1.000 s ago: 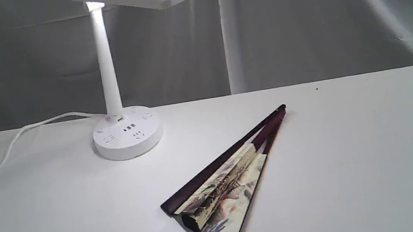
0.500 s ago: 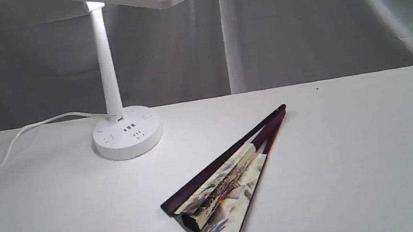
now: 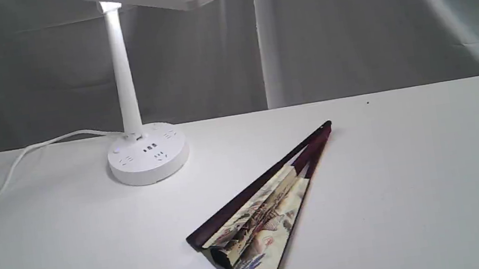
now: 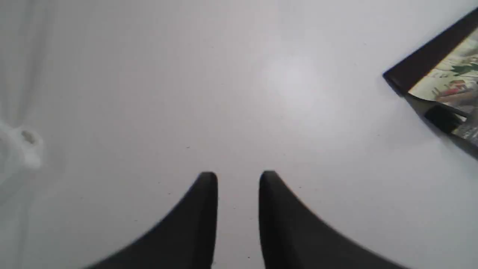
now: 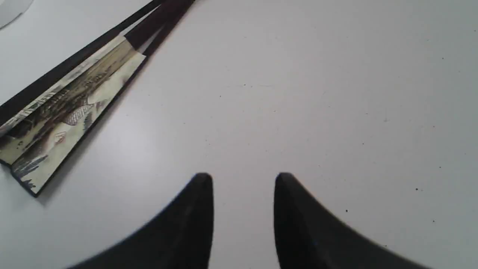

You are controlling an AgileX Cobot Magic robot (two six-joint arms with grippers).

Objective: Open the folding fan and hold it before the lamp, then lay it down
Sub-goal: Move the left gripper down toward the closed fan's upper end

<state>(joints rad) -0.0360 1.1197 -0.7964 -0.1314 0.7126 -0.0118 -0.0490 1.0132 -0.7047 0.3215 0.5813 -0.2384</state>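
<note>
The left end effector [image 4: 238, 177] has edged into the exterior view at its left border, and the right end effector [image 5: 244, 178] shows higher on the right border than half a second ago. The table [image 3: 413, 185] carries the lamp [image 3: 127, 98] at back left. The fan [image 3: 257, 215] lies partly spread mid-table, apart from the lamp's base and untouched. Each end effector hangs over bare table, jaws parted, holding nothing.
</note>
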